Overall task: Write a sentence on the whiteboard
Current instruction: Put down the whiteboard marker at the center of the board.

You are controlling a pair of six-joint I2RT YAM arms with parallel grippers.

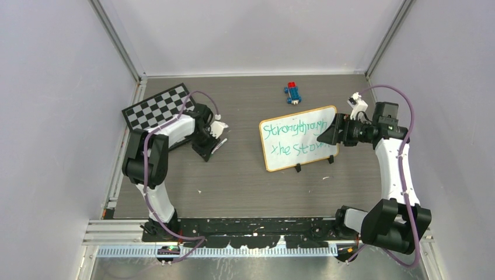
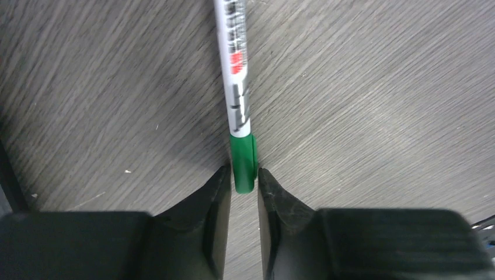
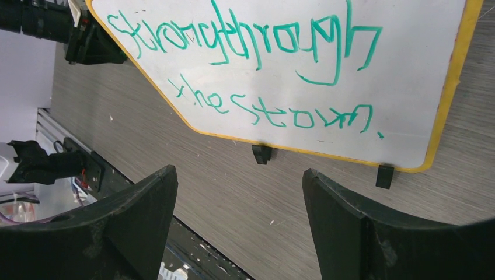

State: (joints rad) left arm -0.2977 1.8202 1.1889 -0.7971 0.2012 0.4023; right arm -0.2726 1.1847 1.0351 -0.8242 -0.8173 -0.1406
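Right jaws wide apart near right edge of whiteboard (image 1: 292, 137).

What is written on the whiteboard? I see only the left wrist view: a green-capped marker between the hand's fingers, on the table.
Observer: The whiteboard carries the sentence in green, two lines, roughly "Strong through the storm".
Operator: Where is the right hand?
Observer: The right hand is open and empty, near the whiteboard's right edge.
Operator: Anything else nearby?
Observer: A checkerboard lies at the far left.
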